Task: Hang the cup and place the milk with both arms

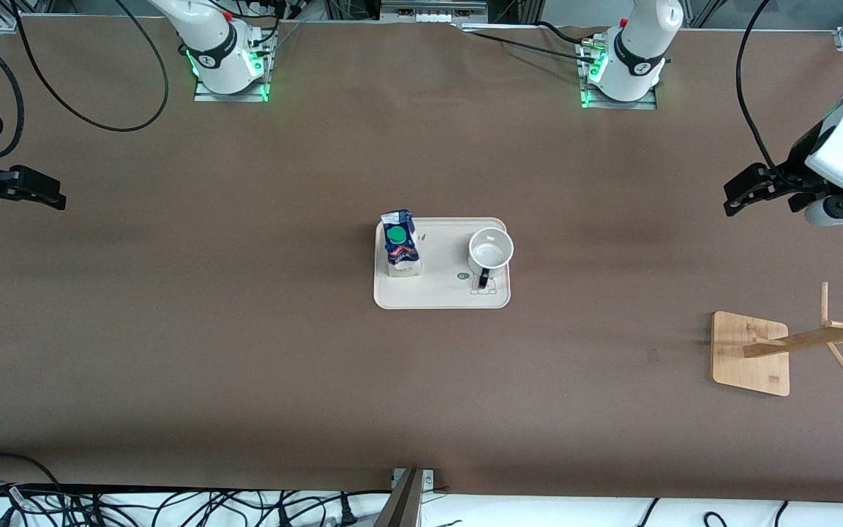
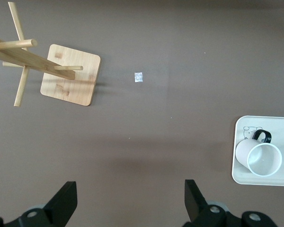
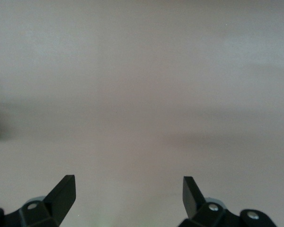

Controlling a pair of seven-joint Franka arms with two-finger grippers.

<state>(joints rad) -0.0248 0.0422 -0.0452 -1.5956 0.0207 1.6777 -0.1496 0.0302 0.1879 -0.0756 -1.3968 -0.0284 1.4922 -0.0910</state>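
The white cup (image 1: 491,251) with a black handle stands upright on a cream tray (image 1: 442,295) at the table's middle. It also shows in the left wrist view (image 2: 261,157). The milk (image 1: 400,244), with its green cap, stands on the same tray, toward the right arm's end. My left gripper (image 1: 734,196) is open and empty, up over bare table at the left arm's end; its view (image 2: 130,196) shows only table between the fingers. My right gripper (image 1: 55,196) is open and empty over bare table at the right arm's end (image 3: 128,191).
A wooden cup rack (image 1: 751,353) with pegs on a square base stands at the left arm's end, nearer the front camera than the tray; it also shows in the left wrist view (image 2: 70,74). A small scrap (image 2: 138,77) lies on the brown table. Cables run along the table's edges.
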